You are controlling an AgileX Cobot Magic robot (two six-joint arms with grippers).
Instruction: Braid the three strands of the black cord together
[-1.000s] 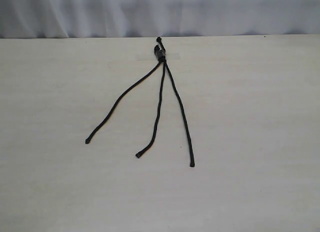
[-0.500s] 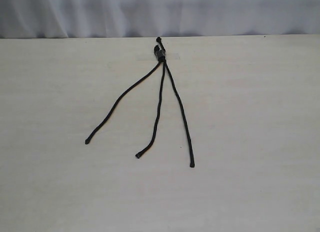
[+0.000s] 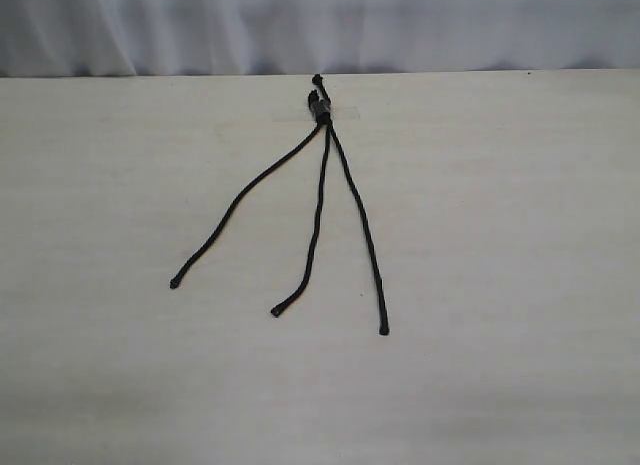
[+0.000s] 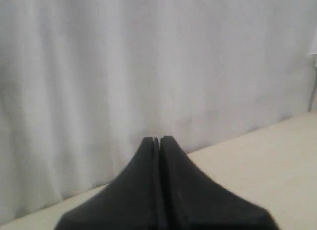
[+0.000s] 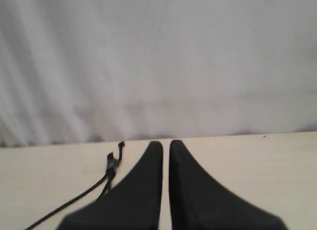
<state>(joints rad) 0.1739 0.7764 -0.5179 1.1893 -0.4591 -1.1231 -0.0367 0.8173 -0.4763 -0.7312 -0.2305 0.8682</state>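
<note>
lying flat on the pale desk (image 3: 520, 285), the black cord (image 3: 322, 110) has its knotted, bound end close to the far edge, about midway along it, with a strip of clear tape (image 3: 345, 112) across the binding. from that end the three strands (image 3: 318, 220) fan out toward the near edge, unbraided and not crossing one another. the left strand (image 3: 240, 200) curves away toward the left edge, the middle strand (image 3: 312, 247) runs nearly straight and bends slightly leftward at its tip, and the right strand (image 3: 362, 225) reaches nearest to the near edge. each ends in a small knobby tip, and the tips lie well apart. a grey-white curtain (image 3: 150, 25) hangs behind the far edge. neither arm shows in the exterior view. the left gripper (image 4: 160, 139) is closed, its dark fingers pressed together with nothing between them, aimed at the curtain. the right gripper (image 5: 166, 143) has its fingers drawn nearly together with only a thin slit between, holding nothing; the cord's bound end shows beyond it near the far edge.
</note>
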